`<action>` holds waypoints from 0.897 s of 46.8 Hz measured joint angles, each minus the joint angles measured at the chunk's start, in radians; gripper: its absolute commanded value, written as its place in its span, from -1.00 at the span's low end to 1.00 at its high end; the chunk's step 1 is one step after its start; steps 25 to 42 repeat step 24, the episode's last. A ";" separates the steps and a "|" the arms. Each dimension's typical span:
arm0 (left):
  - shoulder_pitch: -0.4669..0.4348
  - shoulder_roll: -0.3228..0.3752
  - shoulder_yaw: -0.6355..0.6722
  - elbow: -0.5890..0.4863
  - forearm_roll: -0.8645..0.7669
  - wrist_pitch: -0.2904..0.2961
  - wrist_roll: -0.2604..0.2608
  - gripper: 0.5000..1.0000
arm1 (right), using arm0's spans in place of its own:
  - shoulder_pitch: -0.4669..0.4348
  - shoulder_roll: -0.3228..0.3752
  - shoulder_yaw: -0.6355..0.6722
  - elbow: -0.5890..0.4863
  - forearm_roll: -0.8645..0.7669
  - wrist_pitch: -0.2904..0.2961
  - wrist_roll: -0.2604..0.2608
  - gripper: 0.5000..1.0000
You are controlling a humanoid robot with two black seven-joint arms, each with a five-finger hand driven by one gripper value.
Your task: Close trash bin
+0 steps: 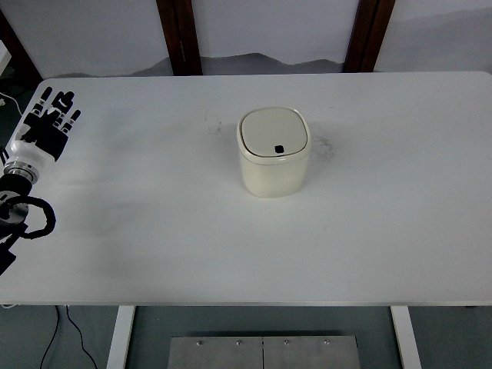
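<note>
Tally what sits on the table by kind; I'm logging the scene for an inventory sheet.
Cream trash bin, lid shut: 1
Robot hand over the table, the left hand at the far left edge, fingers spread: 1
Total: 2

Left arm (19,211) cut off by left edge below wrist. Tabletop (384,246) right end runs out of frame. Table legs (121,337) cropped at bottom. Small dark mark on trash bin (274,152) lid too small to identify.
</note>
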 measured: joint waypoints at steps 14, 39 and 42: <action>0.031 -0.016 -0.002 -0.001 -0.001 0.000 0.000 1.00 | 0.000 0.000 0.000 0.000 0.000 0.000 0.000 0.97; 0.032 -0.018 -0.002 -0.002 -0.014 -0.001 -0.013 1.00 | 0.000 0.000 0.000 0.000 -0.007 0.000 0.000 0.97; 0.032 -0.018 -0.002 -0.002 -0.014 -0.001 -0.013 1.00 | 0.000 0.000 0.000 0.000 -0.007 0.000 0.000 0.97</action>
